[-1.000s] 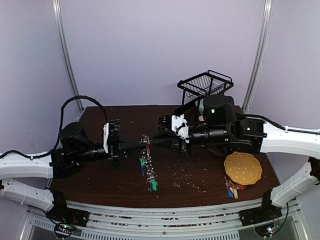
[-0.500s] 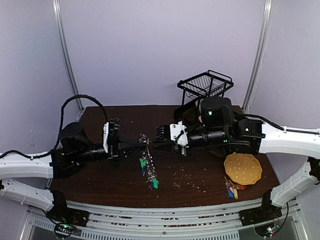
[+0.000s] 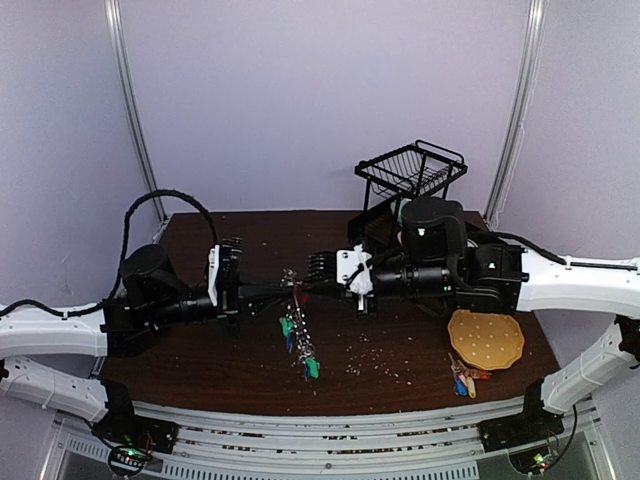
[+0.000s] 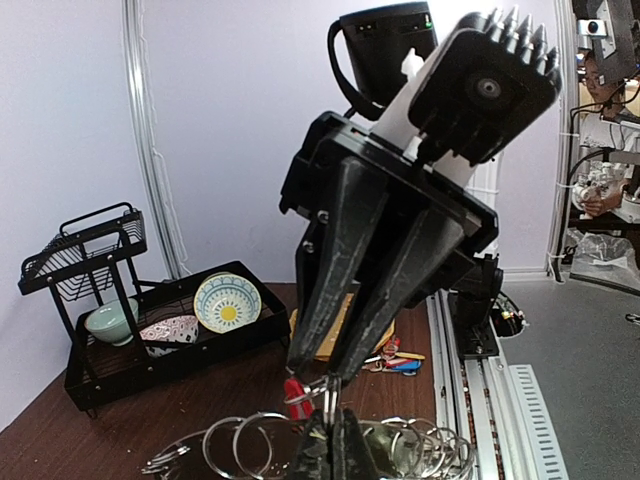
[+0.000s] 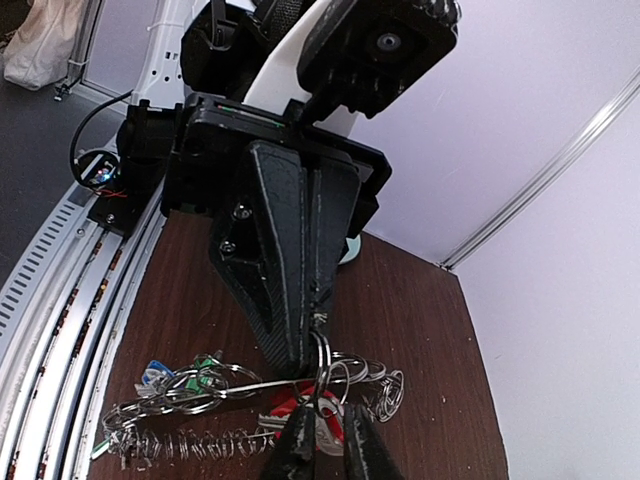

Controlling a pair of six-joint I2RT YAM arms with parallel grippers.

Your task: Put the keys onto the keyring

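Closing: my right tool [image 5: 325, 452], advanced and narrowed this past second, jaws nearly together around a red-tagged key [image 5: 314, 424]; grip, I cannot tell. My left tool [image 4: 330, 452]: pinched fast on the keyring [image 3: 296, 322], hung over the worktop [image 3: 250, 240]. Threading looks imminent.

Since my last look the right arm has slid left. The right gripper [image 3: 305, 287] now has its tips in at the keyring [image 3: 293, 284]; before, I had them just short of it. Its jaws have drawn closer together. The hanging keys [image 3: 300, 347] have swung slightly, the lowest green tag a touch right.
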